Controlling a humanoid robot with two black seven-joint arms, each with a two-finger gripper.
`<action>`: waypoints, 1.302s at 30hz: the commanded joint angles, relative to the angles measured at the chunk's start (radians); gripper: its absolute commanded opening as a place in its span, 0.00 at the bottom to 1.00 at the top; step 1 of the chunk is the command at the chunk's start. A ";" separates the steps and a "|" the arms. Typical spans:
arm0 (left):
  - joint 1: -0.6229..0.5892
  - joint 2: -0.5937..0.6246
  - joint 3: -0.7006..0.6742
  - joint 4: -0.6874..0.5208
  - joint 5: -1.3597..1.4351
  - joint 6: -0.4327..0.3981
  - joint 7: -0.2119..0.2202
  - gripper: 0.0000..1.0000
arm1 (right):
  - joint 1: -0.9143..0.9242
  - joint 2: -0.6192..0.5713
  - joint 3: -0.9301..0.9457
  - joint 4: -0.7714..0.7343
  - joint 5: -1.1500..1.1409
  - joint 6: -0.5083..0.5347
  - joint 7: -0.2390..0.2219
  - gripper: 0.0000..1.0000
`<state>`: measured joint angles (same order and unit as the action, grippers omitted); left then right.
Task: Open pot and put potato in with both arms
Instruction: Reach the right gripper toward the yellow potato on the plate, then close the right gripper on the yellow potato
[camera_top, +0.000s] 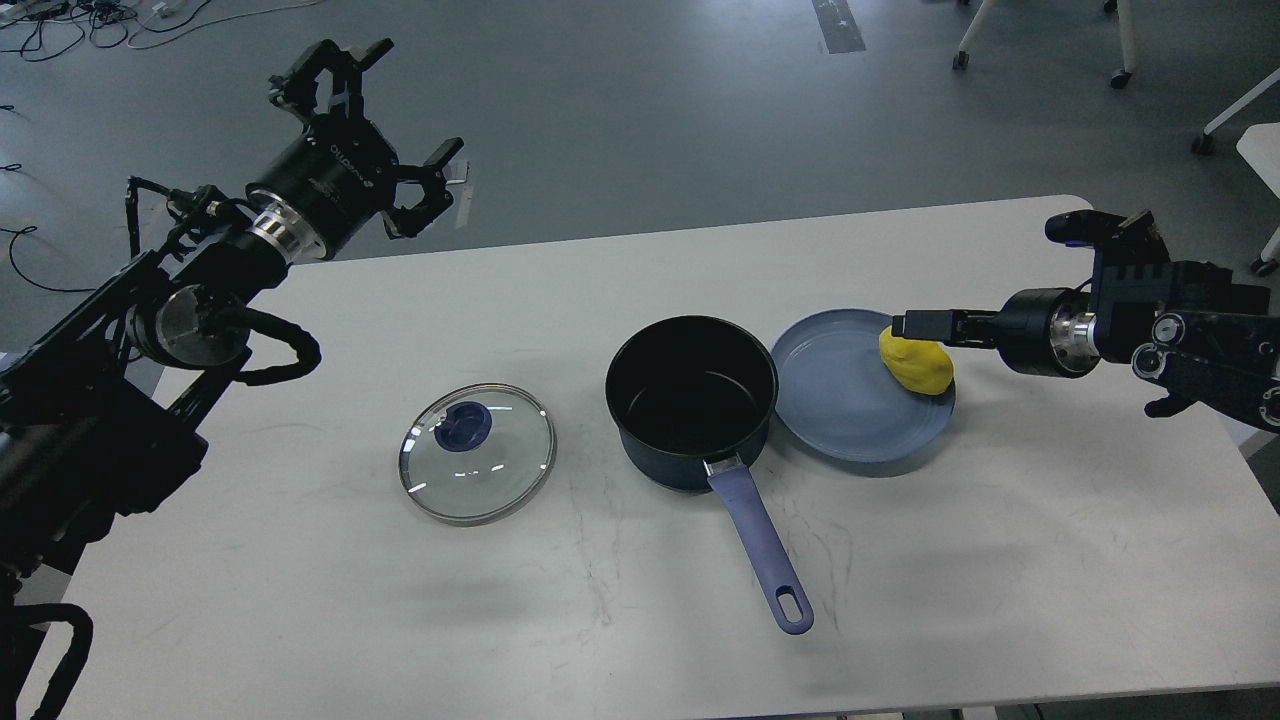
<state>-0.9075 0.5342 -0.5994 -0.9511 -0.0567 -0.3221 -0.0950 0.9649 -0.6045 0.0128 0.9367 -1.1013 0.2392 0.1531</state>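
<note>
The dark blue pot (668, 462) stands uncovered and empty at the table's middle, its long handle (760, 550) pointing toward me. Its glass lid (500, 470) with a blue knob lies flat on the table to the left. The yellow potato (920, 368) lies on the far right part of a blue plate (840, 400) just right of the pot. My right gripper (915, 326) reaches in from the right, its tip over the potato's top edge; it is seen edge-on. My left gripper (390, 120) is open and empty, raised beyond the table's far left corner.
The white table (1000, 560) has bare surface in front and on the right. The plate touches the pot's right side. Chair legs and cables lie on the grey floor beyond the table.
</note>
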 joint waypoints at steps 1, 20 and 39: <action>-0.001 0.001 0.000 0.000 0.000 0.000 0.000 1.00 | -0.002 0.012 -0.014 -0.004 0.001 0.000 0.000 0.98; -0.001 0.001 0.001 -0.005 0.002 0.000 0.000 1.00 | -0.002 0.069 -0.016 -0.012 0.001 -0.001 0.000 0.98; 0.001 0.003 0.004 -0.005 0.003 0.000 0.000 1.00 | -0.002 0.088 -0.016 -0.019 0.003 -0.001 0.002 0.97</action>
<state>-0.9074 0.5354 -0.5952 -0.9557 -0.0545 -0.3227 -0.0951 0.9649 -0.5171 -0.0033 0.9172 -1.0983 0.2377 0.1549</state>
